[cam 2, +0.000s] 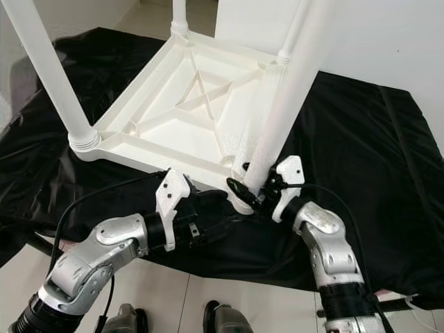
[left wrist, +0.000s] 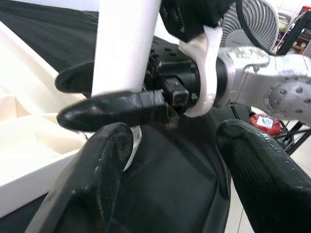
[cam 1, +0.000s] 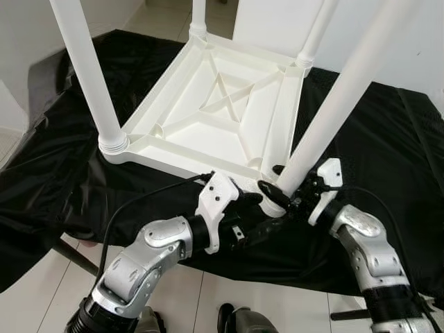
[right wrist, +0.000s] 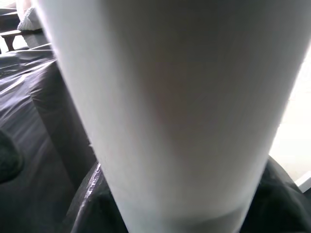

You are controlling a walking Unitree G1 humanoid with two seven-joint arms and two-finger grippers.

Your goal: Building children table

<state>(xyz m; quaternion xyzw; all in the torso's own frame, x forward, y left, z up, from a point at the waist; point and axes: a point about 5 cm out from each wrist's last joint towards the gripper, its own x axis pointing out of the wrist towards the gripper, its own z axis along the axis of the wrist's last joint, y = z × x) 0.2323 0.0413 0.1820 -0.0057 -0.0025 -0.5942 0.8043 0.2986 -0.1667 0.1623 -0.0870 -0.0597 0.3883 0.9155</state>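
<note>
A white plastic table [cam 1: 222, 111] lies upside down on a black sheet [cam 1: 388, 146], its ribbed underside up and three legs standing in corner sockets. The right gripper [cam 1: 277, 187] is clenched round the fourth leg [cam 1: 333, 111] near its foot, at the table's near corner. The left gripper [left wrist: 160, 165] hovers just beside it, fingers [left wrist: 97, 160] spread. No readable writing. Pale floor tiles [cam 1: 41, 298] border the sheet's near edge

Black plastic sheet [cam 1: 388, 139] over pale tiled floor [cam 1: 41, 298]; white wall [cam 1: 416, 41] behind.
</note>
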